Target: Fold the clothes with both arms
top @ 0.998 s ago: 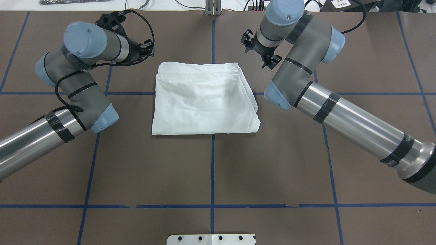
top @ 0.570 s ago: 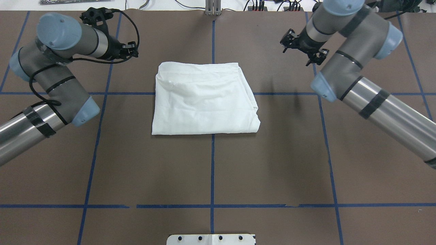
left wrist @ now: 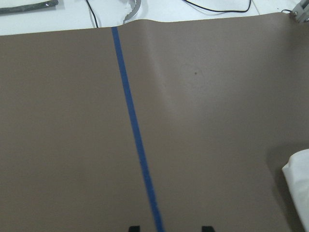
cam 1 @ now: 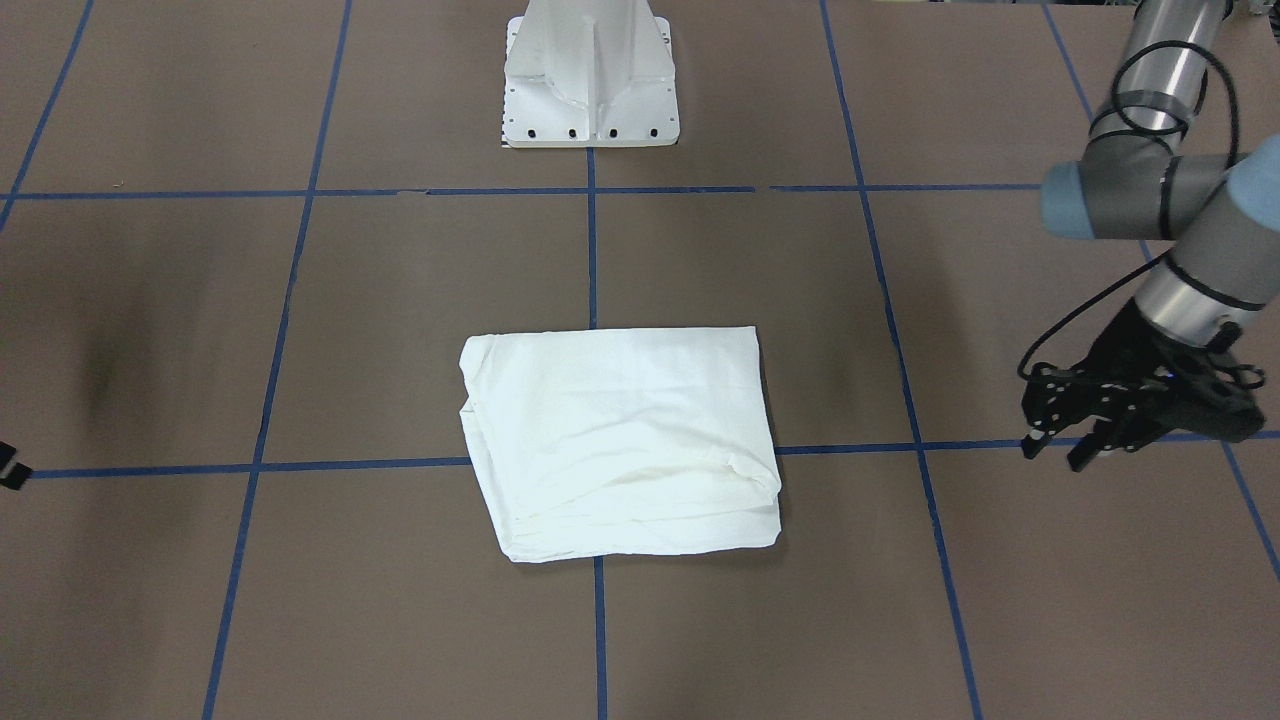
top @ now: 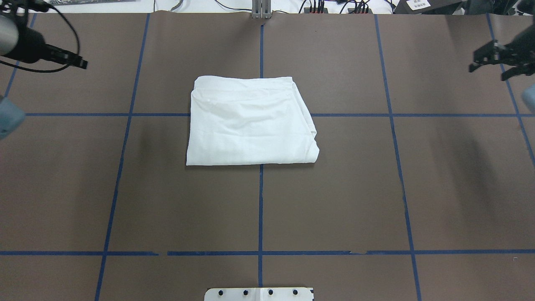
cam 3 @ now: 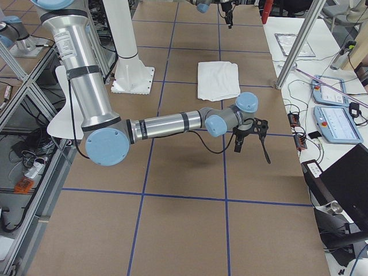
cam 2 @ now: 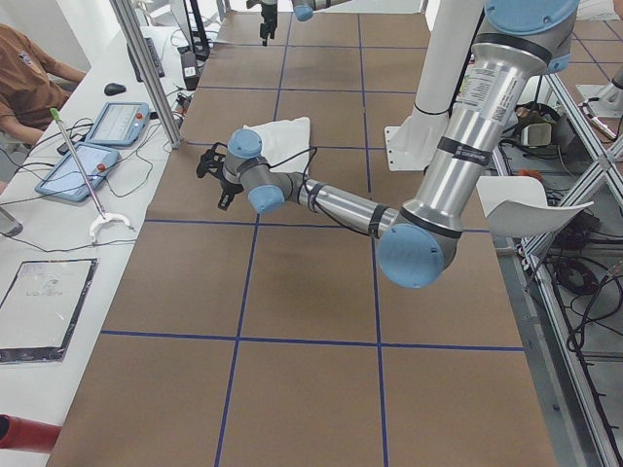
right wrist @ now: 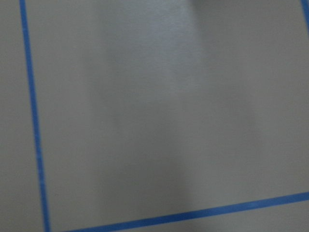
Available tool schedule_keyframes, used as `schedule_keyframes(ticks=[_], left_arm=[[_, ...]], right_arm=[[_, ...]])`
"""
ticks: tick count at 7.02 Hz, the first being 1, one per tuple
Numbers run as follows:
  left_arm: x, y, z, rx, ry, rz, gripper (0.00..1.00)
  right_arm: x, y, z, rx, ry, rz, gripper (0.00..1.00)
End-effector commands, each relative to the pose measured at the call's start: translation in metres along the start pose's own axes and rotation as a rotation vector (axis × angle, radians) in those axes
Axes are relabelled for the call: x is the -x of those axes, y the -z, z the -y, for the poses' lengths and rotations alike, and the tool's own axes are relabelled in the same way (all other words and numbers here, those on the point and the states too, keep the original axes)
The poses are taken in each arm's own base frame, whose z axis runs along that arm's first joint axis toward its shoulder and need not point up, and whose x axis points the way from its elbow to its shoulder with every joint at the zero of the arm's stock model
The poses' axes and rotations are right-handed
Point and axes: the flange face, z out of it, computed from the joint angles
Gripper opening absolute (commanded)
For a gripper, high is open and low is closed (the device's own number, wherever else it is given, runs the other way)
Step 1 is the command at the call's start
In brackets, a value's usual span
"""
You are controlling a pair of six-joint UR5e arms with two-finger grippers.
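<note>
The white shirt (top: 250,121) lies folded into a rough rectangle at the table's middle, also in the front-facing view (cam 1: 620,440). Its print, collar and label are hidden in the folds. My left gripper (top: 81,62) is far out to the shirt's left and holds nothing. In the front-facing view (cam 1: 1055,452) its fingers stand apart, and the left wrist view shows a shirt corner (left wrist: 299,188) at the right edge. My right gripper (top: 487,72) is far to the shirt's right at the view's edge, fingers apart and empty.
The white metal pedestal (cam 1: 590,80) stands at the robot's side of the brown table, marked with blue tape lines. Tablets and cables (cam 2: 97,136) lie beyond the table's far edge. An operator (cam 2: 24,83) sits there.
Both arms have swung outward, away from the shirt, toward the table's left and right sides. The shirt has not moved.
</note>
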Motion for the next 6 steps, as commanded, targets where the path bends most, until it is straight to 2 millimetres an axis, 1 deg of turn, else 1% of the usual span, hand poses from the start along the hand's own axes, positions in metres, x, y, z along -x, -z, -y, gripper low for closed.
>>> schedule_keyframes(ticks=[1, 2, 3, 4, 5, 6], left_arm=[[0.104, 0.058, -0.047, 0.016, -0.143, 0.038, 0.73], [0.137, 0.076, -0.064, 0.027, -0.153, 0.072, 0.73], [0.168, 0.098, -0.079, 0.059, -0.137, 0.074, 0.74], [0.202, 0.136, -0.112, 0.041, -0.137, 0.027, 0.77], [0.224, 0.156, -0.147, 0.034, -0.099, 0.045, 1.00], [0.233, 0.163, -0.168, 0.038, -0.065, 0.060, 1.00]], right_arm=[[-0.131, 0.023, -0.044, 0.009, 0.179, -0.025, 1.00], [-0.151, 0.040, -0.052, 0.036, 0.212, -0.048, 1.00], [-0.167, 0.071, -0.053, 0.063, 0.245, -0.066, 1.00], [-0.161, 0.106, -0.061, 0.080, 0.238, -0.083, 1.00], [-0.155, 0.121, -0.081, 0.098, 0.214, -0.115, 1.00], [-0.156, 0.122, -0.082, 0.095, 0.216, -0.140, 1.00]])
